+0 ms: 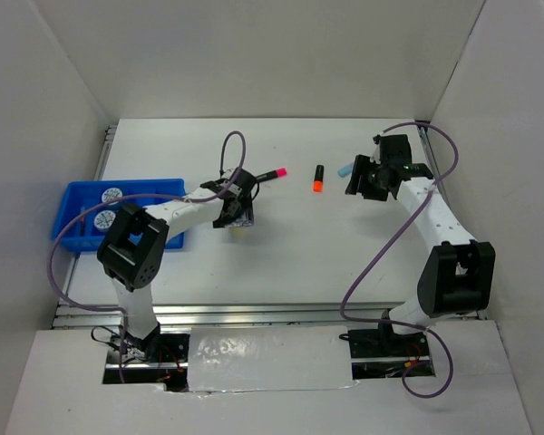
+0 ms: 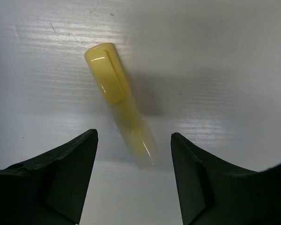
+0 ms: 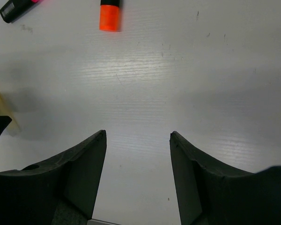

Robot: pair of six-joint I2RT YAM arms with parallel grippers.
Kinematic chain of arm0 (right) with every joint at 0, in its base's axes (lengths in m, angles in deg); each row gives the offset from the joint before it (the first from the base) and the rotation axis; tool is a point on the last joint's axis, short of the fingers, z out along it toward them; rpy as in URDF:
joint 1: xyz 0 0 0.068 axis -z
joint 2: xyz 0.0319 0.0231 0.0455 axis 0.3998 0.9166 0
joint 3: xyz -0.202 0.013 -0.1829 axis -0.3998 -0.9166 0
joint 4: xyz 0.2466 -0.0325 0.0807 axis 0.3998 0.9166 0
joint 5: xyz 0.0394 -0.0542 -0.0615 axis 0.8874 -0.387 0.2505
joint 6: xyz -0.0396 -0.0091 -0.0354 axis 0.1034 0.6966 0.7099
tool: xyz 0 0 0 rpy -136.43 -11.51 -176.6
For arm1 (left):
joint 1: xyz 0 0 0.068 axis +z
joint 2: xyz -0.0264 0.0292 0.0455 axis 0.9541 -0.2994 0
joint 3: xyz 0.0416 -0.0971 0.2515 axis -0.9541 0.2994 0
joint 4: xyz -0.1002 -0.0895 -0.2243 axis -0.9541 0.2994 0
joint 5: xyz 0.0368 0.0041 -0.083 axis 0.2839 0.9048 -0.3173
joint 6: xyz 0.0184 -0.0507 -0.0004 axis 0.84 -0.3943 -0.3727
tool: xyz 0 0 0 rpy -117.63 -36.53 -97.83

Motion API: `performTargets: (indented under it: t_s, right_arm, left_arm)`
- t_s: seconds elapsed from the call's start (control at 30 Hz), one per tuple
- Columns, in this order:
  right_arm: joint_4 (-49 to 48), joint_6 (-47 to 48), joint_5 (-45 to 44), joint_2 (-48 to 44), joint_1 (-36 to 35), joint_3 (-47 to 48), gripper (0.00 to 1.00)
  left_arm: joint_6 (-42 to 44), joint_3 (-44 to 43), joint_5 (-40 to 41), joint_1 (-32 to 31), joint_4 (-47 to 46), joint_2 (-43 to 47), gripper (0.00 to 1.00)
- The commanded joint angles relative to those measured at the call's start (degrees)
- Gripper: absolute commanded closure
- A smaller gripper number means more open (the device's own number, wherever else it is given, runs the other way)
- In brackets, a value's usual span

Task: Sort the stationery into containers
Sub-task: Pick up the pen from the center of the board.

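Only the left wrist view shows the pale yellow marker (image 2: pixel 119 101) plainly, lying untouched between the spread fingers (image 2: pixel 70 164) of the left gripper (image 2: pixel 134 133). The right gripper (image 3: pixel 138 133), also spread, hangs over the white table (image 1: pixel 281 263). Overhead, the blue tray (image 1: pixel 72 192) sits far left, white walls (image 1: pixel 254 54) around.

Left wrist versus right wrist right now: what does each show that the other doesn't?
Only left wrist: the open left pincer, fingers flanking the near end of the pale yellow plastic marker. Only right wrist: the open right pincer over bare white table, an orange-and-black marker and a pink-and-black marker at the top edge. Both: that yellow marker, just a sliver at the right wrist's left edge, and the table.
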Motion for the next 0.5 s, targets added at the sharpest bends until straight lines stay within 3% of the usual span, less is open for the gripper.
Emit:
performTargets:
  t_s: [0.0, 0.3, 0.37, 0.47]
  right_arm:
    - [-0.2, 0.6, 0.6, -0.1, 0.3, 1.6, 0.37]
    - [-0.3, 0.8, 1.5, -0.4, 0.7, 1.4, 0.37]
    - [-0.3, 0.9, 1.5, -0.5, 0.7, 1.4, 0.37]
    - [-0.2, 1.0, 2.1, -0.4, 1.0, 1.5, 0.37]
  left_arm:
    - [-1.3, -0.1, -1.4, 0.3, -0.8, -2.8, 0.25]
    - [-1.1, 0.9, -2.1, 1.2, -2.1, -5.9, 0.26]
    - [-0.5, 1.2, -3.0, 1.5, -3.2, -6.2, 0.3]
    - [0.7, 2.1, -5.7, 2.2, -4.8, -5.7, 0.48]
